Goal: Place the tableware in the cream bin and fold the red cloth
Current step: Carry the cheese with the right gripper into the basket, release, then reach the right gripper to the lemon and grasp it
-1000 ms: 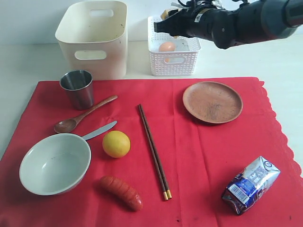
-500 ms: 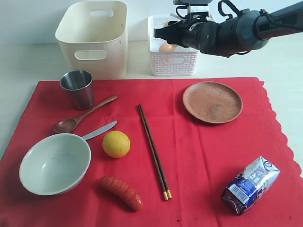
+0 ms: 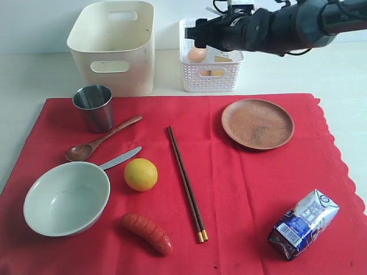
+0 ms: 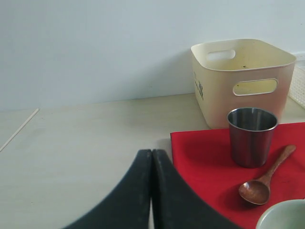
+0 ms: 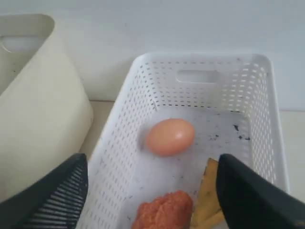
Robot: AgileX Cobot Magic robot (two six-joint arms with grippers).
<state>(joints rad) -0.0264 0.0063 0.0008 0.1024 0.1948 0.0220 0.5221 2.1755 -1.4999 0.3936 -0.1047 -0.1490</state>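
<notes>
White basket (image 5: 125, 112) — egg (image 5: 170, 136) inside, right tool (image 5: 152, 195) spread above

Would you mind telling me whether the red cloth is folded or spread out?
Spread out: the cloth lies flat, with the cup, bowl and plate resting on it.

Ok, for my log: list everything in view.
red cloth: one, red, on table
cream bin: one, cream, back left
lattice basket: one, white, beside bin
egg: one, tan, in basket
lump: one, orange-red, in basket
yellow piece: one, in basket
steel cup: one, silver, back left
wooden spoon: one, brown, beside cup
table knife: one, silver, by bowl
bowl: one, greenish-white, front left
lemon: one, yellow, by bowl
sausage: one, red, front
chopsticks: two, dark, centre
wooden plate: one, brown, back right
milk carton: one, blue-silver, front right
right arm: black, jaws open over basket
left jaws: black, shut, beside cloth
</notes>
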